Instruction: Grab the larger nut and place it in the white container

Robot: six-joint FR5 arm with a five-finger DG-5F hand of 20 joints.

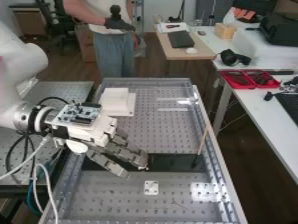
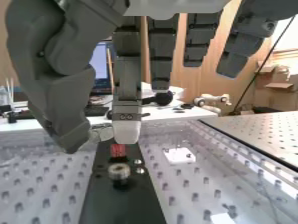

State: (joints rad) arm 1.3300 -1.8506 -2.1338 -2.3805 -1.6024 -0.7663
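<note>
The dark grey robotic hand (image 1: 118, 151) is unclenched, fingers extended near the flat black bar (image 2: 123, 207). The larger round metal nut (image 2: 120, 172) rests on it, apart from the fingertips; the white boxy container (image 1: 115, 101) sits beyond the hand.

The arm (image 1: 25, 62) extended over the bench's (image 1: 113, 197) left edge. Its hand (image 1: 96, 134) slanted downward, fingers (image 2: 163, 55) relaxed, thumb (image 2: 66, 105) apart from them.

The high view's left edge is cutting off the white arm (image 1: 23, 57); the hand (image 1: 98, 131) is hiding part of the black strip (image 1: 176, 163), which is running out of the wrist view.
</note>
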